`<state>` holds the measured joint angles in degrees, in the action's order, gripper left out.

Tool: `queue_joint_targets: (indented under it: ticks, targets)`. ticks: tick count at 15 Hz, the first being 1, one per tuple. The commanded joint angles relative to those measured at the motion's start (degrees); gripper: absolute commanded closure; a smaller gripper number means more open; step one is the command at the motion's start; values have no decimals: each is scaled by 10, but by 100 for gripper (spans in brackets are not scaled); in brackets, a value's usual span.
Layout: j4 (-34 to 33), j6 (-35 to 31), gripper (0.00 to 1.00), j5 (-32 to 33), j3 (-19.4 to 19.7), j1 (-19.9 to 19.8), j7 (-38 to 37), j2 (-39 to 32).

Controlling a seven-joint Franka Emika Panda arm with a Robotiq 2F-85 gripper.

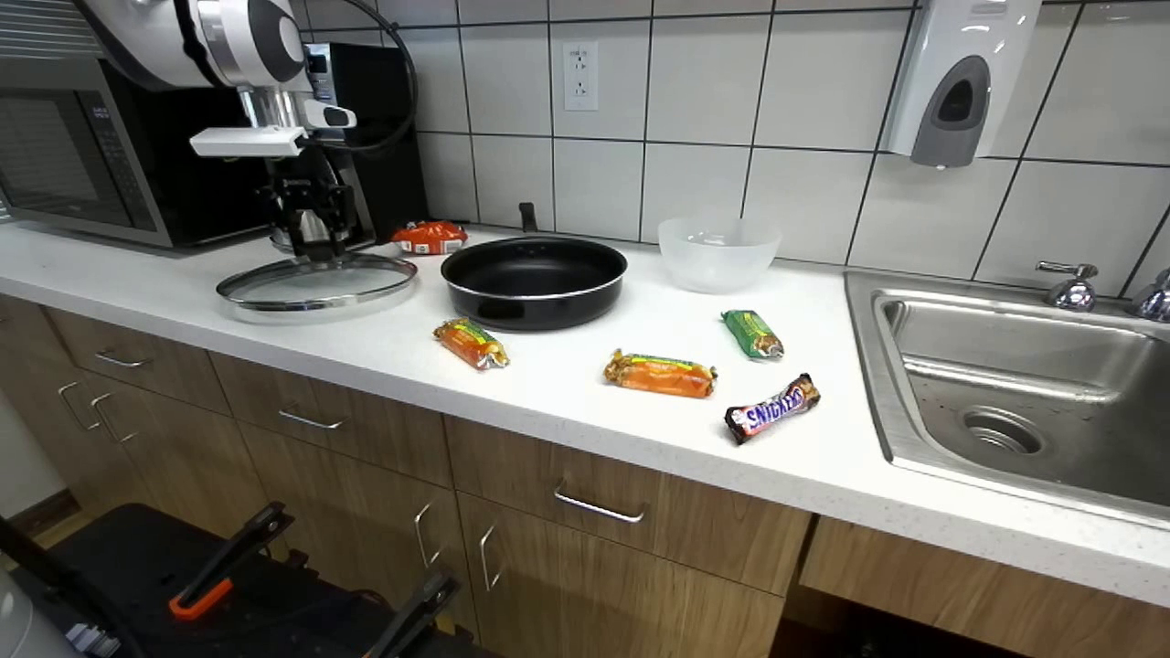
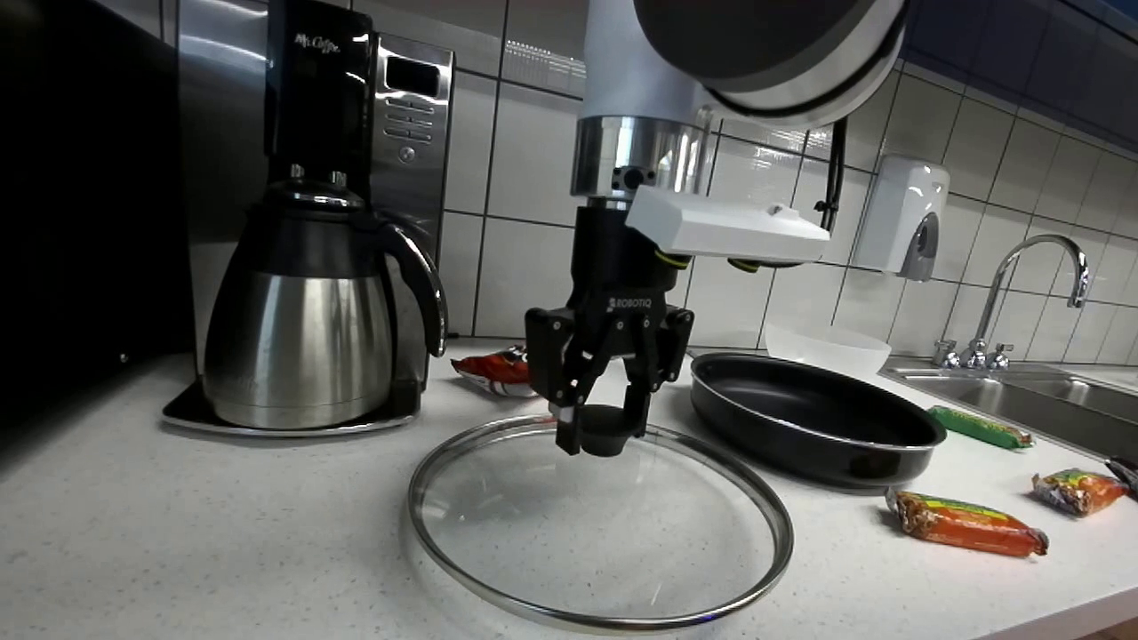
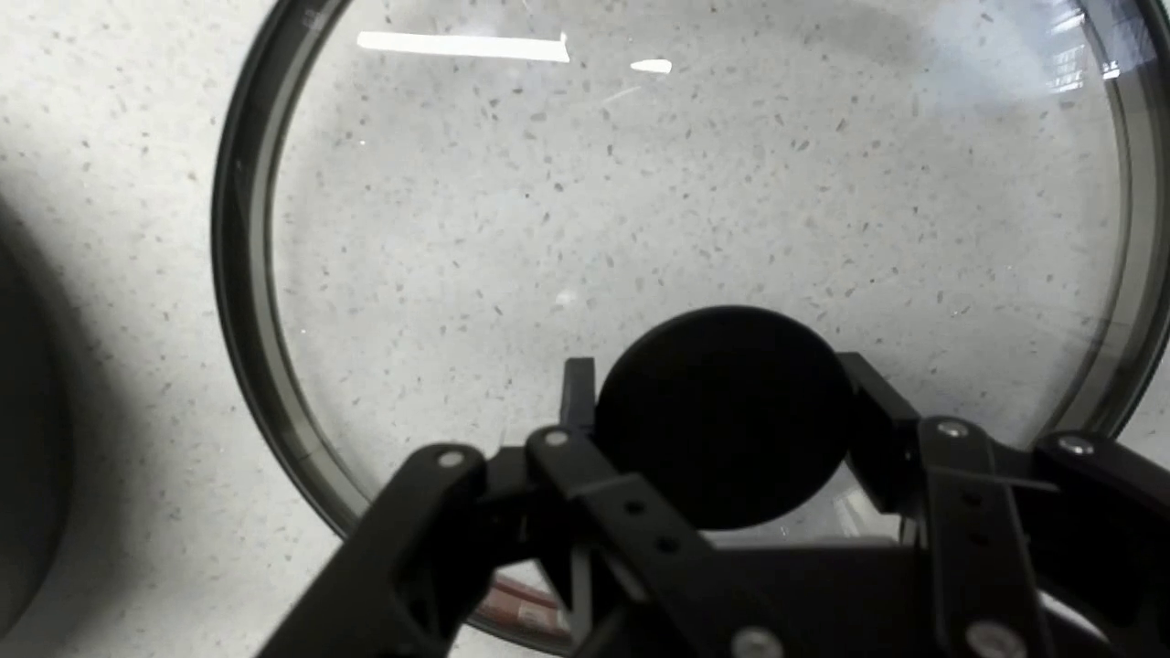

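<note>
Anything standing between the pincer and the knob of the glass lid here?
Nothing visible does: the knob of the lid sits directly between the fingers of the pincer, with one on each side.

Wrist view: glass lid clipped at top and right; gripper covers its lower part, black knob blocks its centre. Frying pan is just a blurry dark slab cut by the left edge. In an exterior view, coffee maker has its front mostly blocked by arm and gripper. In an exterior view, red bag partly behind gripper, Snickers bar nearly all cut off. Print on orange bars too small to read from here.
</note>
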<state>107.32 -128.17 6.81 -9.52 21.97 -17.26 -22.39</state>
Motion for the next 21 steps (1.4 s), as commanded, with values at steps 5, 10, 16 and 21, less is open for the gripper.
queue_joint_targets:
  ticks: [5, 10, 16, 21]
  targets:
    - [32, -23, 0, -3, -1, -3, -44, 44]
    - [34, -14, 0, -8, -3, -10, -46, 78]
    - [50, 0, 0, -9, 5, -37, -37, 122]
    - [77, -1, 0, -10, 14, -65, -37, 156]
